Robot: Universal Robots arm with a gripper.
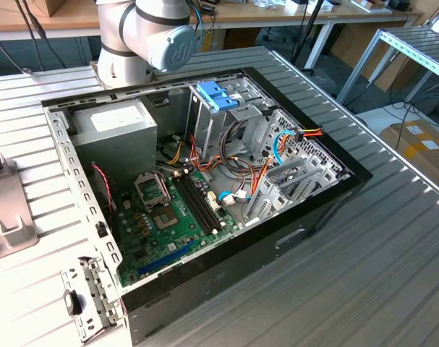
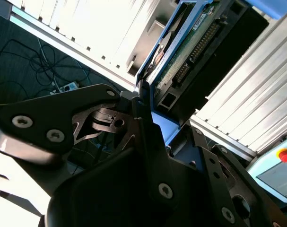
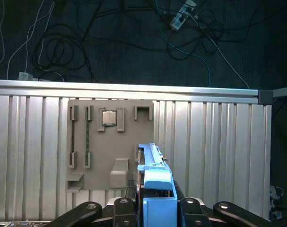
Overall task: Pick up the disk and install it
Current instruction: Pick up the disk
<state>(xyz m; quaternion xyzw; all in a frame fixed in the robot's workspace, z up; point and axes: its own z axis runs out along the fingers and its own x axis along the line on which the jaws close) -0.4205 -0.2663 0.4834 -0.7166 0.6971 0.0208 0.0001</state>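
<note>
Presently the disk sits edge-on in the pincer, whose black fingers are pinching it from both sides at its blue rails; the second wrist view shows its green circuit side turned outward. It is over the grey tray, near the tray's edge, and whether its far end is clear of the tray cannot be told. A chip lies in another pocket of that tray, apart from the disk. Judgement on the step in hand: the hold appears central and square, and it should be kept so, since a tall, thin part gripped at one end will tend to swing or twist. The carry calls for slow, steady travel with the disk kept upright, well off the tray's raised posts and the chip. The tray rests on a ribbed aluminium desk, which gives a hard, grooved surface where a dropped disk would land badly. In the exterior view the same desk carries the open case, with the cage and its light-blue handles standing by loose orange and blue cables, a likely snag. The arm rises behind the case. Beyond the desk edge the dark floor is strewn with leads, and further benches and a cardboard box stand behind.
</note>
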